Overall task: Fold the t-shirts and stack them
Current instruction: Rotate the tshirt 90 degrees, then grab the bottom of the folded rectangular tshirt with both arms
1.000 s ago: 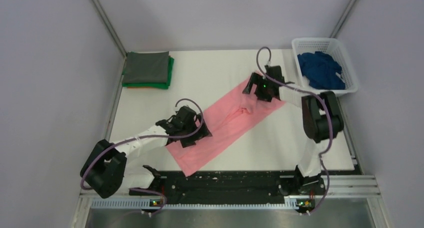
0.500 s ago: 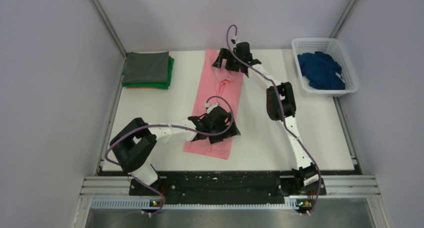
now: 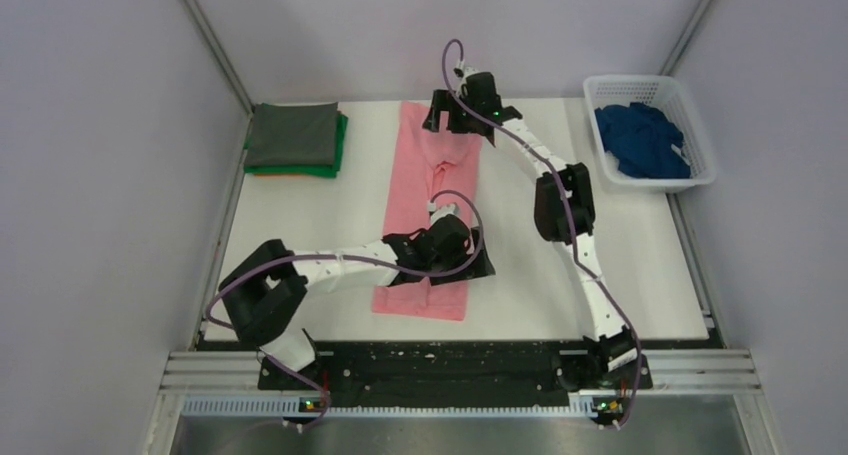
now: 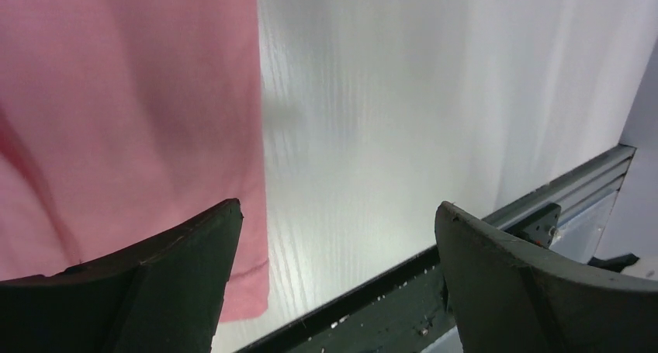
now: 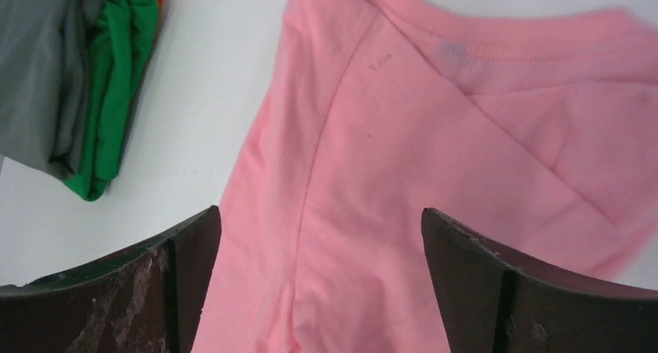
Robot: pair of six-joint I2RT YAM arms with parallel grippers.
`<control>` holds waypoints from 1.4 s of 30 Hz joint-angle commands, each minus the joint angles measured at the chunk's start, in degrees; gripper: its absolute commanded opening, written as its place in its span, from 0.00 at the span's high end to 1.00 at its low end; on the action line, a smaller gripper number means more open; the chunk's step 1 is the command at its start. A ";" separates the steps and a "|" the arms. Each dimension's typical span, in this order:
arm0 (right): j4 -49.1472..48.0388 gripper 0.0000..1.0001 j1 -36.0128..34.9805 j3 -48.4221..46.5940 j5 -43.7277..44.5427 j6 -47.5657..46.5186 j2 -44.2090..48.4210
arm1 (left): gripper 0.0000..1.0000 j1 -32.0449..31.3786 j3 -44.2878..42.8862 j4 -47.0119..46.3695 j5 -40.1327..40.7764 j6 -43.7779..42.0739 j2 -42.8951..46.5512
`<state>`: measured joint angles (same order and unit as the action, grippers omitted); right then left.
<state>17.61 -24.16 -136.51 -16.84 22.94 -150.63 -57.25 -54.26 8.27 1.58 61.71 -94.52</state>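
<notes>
The salmon-pink t-shirt lies flat as a long folded strip from the far edge to the near edge of the table. Its collar end shows in the right wrist view, and its near right edge in the left wrist view. My right gripper is open just above the collar end. My left gripper is open over the shirt's near right edge, one finger over cloth and one over bare table. A grey shirt tops a green and an orange one. The dark blue shirt is in the basket.
The folded stack sits at the far left corner and shows in the right wrist view. The white lattice basket stands at the far right. The black front rail runs just past the shirt's near end.
The pink shirt swung from a diagonal to lie lengthwise down the table. The right gripper moved to the far edge. The left gripper moved right to the shirt's near right edge.
</notes>
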 commanded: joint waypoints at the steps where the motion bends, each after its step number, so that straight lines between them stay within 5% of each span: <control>1: 0.17 0.01 -0.73 1.42 4.00 -7.13 17.77 | 0.01 -0.75 -2.34 8.55 7.90 -3.97 10.54; 4: -1.53 0.01 -0.73 14.97 6.17 -8.55 28.30 | 0.01 -0.58 -0.57 18.84 13.57 -1.91 16.56; 9: -13.27 0.02 -0.84 55.30 6.16 -7.38 52.13 | 0.01 1.50 9.87 28.04 20.97 0.68 32.37; 15: -16.30 0.04 -8.88 84.33 6.30 -1.22 70.61 | 0.03 14.97 23.14 26.89 7.99 -2.77 44.02; 21: -11.17 0.07 -20.09 91.55 9.20 5.13 75.88 | 0.19 18.43 30.65 20.18 -0.16 -3.37 46.47; 27: -7.14 0.13 -29.81 94.67 13.70 6.83 75.72 | 0.45 18.90 32.34 18.46 -0.79 -3.10 40.92; 42: -6.25 0.29 -40.98 100.62 15.29 10.10 74.10 | 1.00 19.11 32.97 16.60 1.42 -2.24 37.03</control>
<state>14.59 -63.42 -35.94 -3.42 30.35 -74.87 -38.39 -22.24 26.83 2.76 59.33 -55.70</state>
